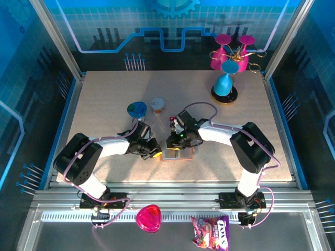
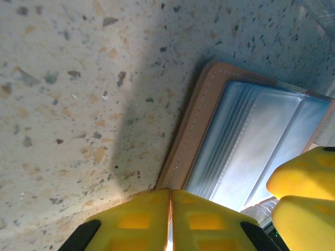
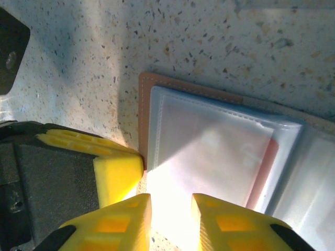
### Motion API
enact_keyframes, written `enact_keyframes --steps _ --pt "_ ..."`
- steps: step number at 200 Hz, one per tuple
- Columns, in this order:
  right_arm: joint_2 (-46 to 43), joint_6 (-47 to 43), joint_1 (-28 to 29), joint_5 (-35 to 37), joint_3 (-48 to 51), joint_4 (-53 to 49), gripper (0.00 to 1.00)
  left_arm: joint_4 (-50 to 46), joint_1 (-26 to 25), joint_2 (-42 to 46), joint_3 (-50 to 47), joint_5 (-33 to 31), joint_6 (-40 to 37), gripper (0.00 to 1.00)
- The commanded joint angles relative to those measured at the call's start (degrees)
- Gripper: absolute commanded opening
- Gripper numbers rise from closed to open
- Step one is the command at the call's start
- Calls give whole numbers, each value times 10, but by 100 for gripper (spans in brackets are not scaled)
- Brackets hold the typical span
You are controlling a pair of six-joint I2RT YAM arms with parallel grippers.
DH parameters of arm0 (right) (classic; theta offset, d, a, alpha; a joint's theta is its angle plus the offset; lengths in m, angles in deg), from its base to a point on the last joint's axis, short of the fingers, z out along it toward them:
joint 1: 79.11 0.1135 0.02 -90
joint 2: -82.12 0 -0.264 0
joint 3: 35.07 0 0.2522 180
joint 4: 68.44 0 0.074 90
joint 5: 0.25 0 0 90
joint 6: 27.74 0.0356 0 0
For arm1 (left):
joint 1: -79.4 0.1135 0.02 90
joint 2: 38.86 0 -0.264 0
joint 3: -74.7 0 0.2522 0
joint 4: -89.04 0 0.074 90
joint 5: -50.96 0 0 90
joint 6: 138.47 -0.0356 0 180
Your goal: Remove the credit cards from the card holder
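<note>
The card holder lies open on the table, tan-pink leather around clear blue-grey sleeves. My left gripper is at its left edge. In the left wrist view the left gripper is shut, tips meeting at the tan border; I cannot tell if leather is pinched. My right gripper hovers over the holder. In the right wrist view the right gripper is open, its jaws apart over a clear sleeve. A pink-edged insert shows inside that sleeve. A small dark and red card lies behind the holder.
A blue dish and a small cup stand behind the left arm. Pink and blue goblets stand at the back right. On the front ledge sit a pink object and a candy bag.
</note>
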Motion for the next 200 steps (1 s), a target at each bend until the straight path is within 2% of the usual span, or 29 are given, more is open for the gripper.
enact_keyframes --steps 1,67,200 --pt "-4 3 8 -8 8 -7 28 -13 -5 -10 2 11 3 10" --pt "-4 -4 9 13 13 -27 34 -13 -4 -16 3 13 3 10" --pt "-30 -9 -12 27 33 -29 35 -32 -4 -32 16 9 -9 10"
